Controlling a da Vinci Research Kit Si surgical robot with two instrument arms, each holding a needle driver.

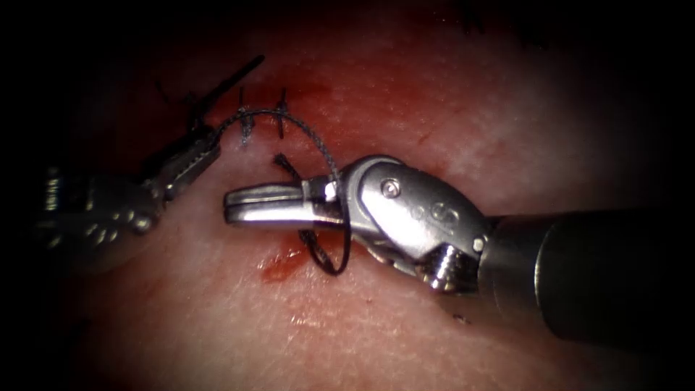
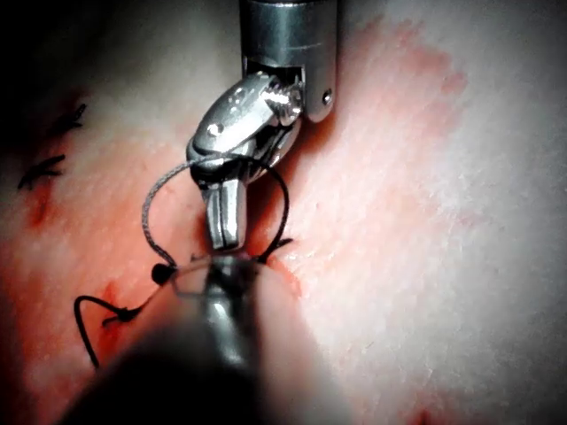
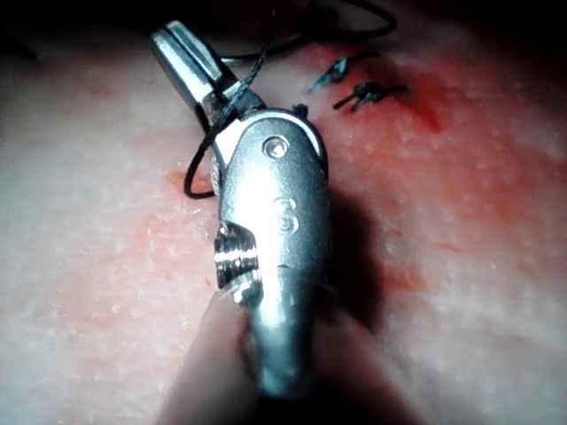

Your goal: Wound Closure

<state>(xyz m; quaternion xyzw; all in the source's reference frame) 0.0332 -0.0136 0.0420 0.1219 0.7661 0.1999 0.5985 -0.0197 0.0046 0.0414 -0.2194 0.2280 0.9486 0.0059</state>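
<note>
My right tool (image 1: pixel 230 206) reaches in from the right and lies across the tissue (image 1: pixel 449 108), jaws shut with nothing between them. A loop of dark thread (image 1: pixel 327 156) is wound round these jaws just ahead of the wrist. The thread arcs up and left to my left tool (image 1: pixel 211 141), whose jaws are shut on it. In the left wrist view the right tool (image 2: pixel 226 239) points at my left tool (image 2: pixel 221 273), with the thread loop (image 2: pixel 152 199) hanging round it. The right wrist view shows the right tool (image 3: pixel 173 40) with thread (image 3: pixel 232 97) crossing its jaws.
Tied stitches with short cut ends (image 1: pixel 246 124) sit just right of the left tool, and two more knots (image 3: pixel 368 93) show in the left wrist view. A patch of red fluid (image 1: pixel 279 264) lies below the right tool's jaws. The right tool's shaft (image 1: pixel 615 275) covers the lower right.
</note>
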